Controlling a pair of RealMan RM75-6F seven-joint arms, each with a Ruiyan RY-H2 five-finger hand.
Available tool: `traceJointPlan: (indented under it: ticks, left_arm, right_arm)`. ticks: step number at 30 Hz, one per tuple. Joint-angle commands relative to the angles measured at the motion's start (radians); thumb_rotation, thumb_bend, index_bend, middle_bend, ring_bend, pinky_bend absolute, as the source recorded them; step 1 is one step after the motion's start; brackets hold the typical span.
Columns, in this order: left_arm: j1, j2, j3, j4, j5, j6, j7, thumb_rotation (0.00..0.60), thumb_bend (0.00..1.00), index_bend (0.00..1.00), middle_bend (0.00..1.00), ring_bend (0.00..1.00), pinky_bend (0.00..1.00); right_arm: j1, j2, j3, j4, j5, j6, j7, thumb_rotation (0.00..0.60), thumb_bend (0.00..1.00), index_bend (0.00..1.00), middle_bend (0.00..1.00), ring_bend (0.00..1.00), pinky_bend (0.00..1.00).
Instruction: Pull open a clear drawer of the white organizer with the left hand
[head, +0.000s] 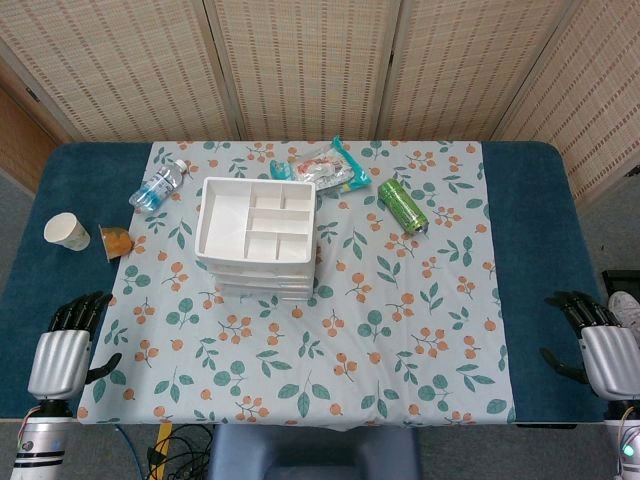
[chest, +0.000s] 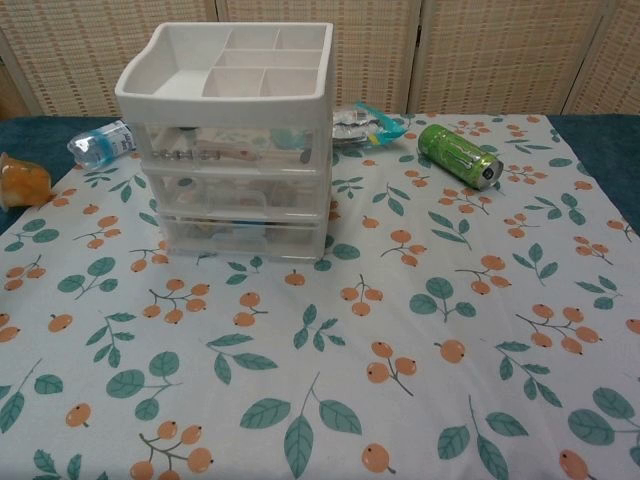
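Note:
The white organizer (head: 257, 236) (chest: 229, 140) stands left of the table's middle, with a compartmented top tray and three clear drawers (chest: 235, 190) facing me, all pushed in. Small items show through the drawer fronts. My left hand (head: 68, 340) hovers at the table's near left edge, fingers spread and holding nothing, well short of the organizer. At the near right edge hovers my right hand (head: 597, 340), likewise empty with fingers apart. Neither hand shows in the chest view.
A floral cloth (head: 400, 330) covers the table. A water bottle (head: 158, 186) lies left of the organizer, a green can (head: 402, 206) to its right, snack packets (head: 325, 172) behind it. A paper cup (head: 67, 232) and an orange jelly cup (head: 117, 241) sit at far left.

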Motion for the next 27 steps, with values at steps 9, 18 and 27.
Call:
traceJointPlan:
  ticks: [9, 18, 27]
  left_arm:
    - [0.008, 0.002, 0.007, 0.004, 0.012, 0.010, -0.013, 0.600, 0.17, 0.14, 0.14, 0.12, 0.15]
    - [-0.001, 0.010, 0.001, 0.018, 0.033, 0.007, -0.036, 0.600, 0.17, 0.14, 0.14, 0.12, 0.15]
    - [-0.049, 0.000, -0.012, 0.066, 0.110, -0.011, -0.113, 0.600, 0.17, 0.20, 0.20, 0.23, 0.30]
  right_arm:
    - [-0.001, 0.005, 0.002, -0.005, -0.006, 0.010, -0.002, 0.600, 0.23, 0.22, 0.19, 0.17, 0.21]
    - [0.000, 0.012, 0.007, -0.011, -0.009, 0.021, -0.009, 0.600, 0.23, 0.22, 0.19, 0.17, 0.22]
    - [0.011, 0.030, 0.030, -0.028, -0.005, 0.032, -0.037, 0.600, 0.23, 0.22, 0.19, 0.17, 0.21]
